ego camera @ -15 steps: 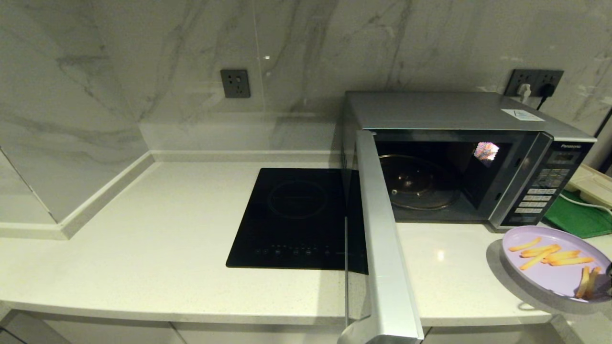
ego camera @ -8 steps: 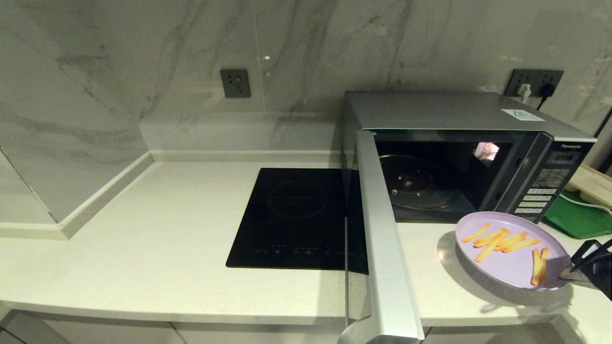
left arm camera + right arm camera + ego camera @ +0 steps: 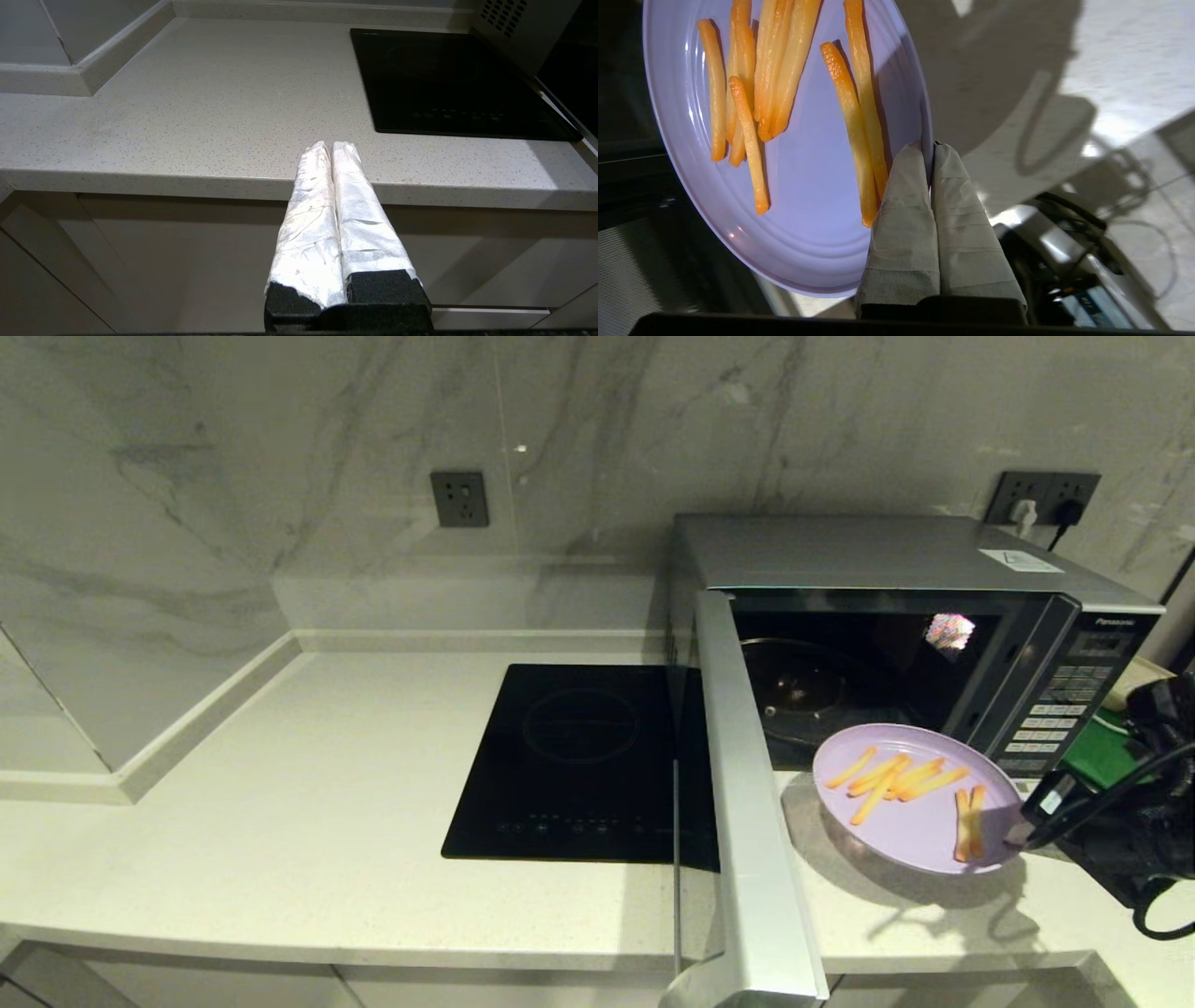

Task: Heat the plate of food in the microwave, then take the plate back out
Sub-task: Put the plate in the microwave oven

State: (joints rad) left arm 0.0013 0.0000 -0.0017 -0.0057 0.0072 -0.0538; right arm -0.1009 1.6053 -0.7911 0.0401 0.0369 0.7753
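Two hands in play, only one working. Right hand (image 3: pixel 1019 829) clenched on the rim of the plate of food (image 3: pixel 910 821), pinching the edge between its taped fingers (image 3: pixel 903 205); one finger sits on the plate's upper face beside the fries (image 3: pixel 857 121), the other under the rim. Plate is held off the table (image 3: pixel 280 821), casting a shadow on it, tilted slightly, just in front of the microwave (image 3: pixel 896 635) opening, its far edge overlapping the cavity mouth in the head view. Microwave door (image 3: pixel 747 821) swung wide open toward the camera, glass turntable (image 3: pixel 803 695) visible inside. Several fries lie in two small groups on the plate. Left hand (image 3: pixel 331 145) parked well above table height in front of the table edge, fingers pressed together, grasping nothing. Black induction hob (image 3: pixel 579 761) sits left of the microwave. Green tray (image 3: pixel 1097 756) partly visible right of the microwave.
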